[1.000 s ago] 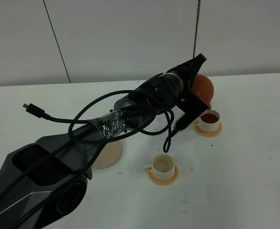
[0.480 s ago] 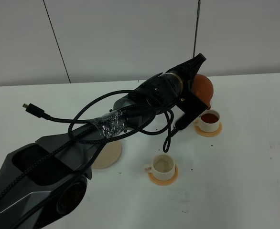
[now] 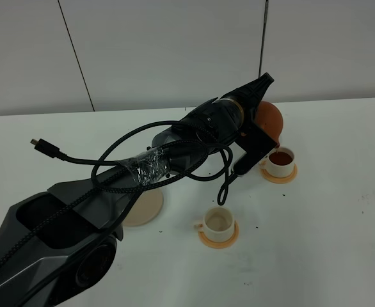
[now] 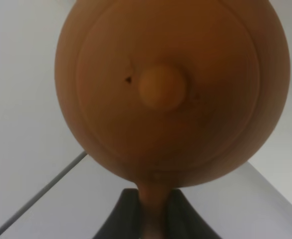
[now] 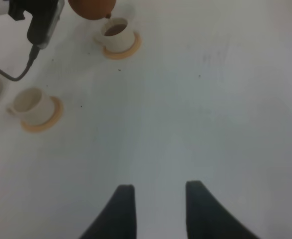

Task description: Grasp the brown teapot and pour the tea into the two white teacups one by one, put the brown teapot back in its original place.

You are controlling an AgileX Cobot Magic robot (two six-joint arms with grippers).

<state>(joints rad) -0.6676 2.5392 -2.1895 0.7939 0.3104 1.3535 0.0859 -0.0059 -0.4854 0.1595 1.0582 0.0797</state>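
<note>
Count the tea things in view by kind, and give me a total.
Round terracotta-brown clay teapot: 1
Small white cylindrical teacups: 2
Flat round orange coasters: 2
Flat round pale beige saucer: 1
Total: 6

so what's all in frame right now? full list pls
brown teapot: 1, terracotta brown, held tilted above the far teacup
white teacups: 2, off-white, far one holds dark tea, near one looks empty
coasters: 2, orange, one under each teacup
saucer: 1, pale beige, bare, left of the near teacup, partly hidden by the arm
table: 1, white, under everything
wall: grey panels, behind the table
cable: 1, black braided, taped along the left arm, plug end loose
left gripper: 1, black, shut on the teapot's handle
right gripper: 1, black, open, over bare table
</note>
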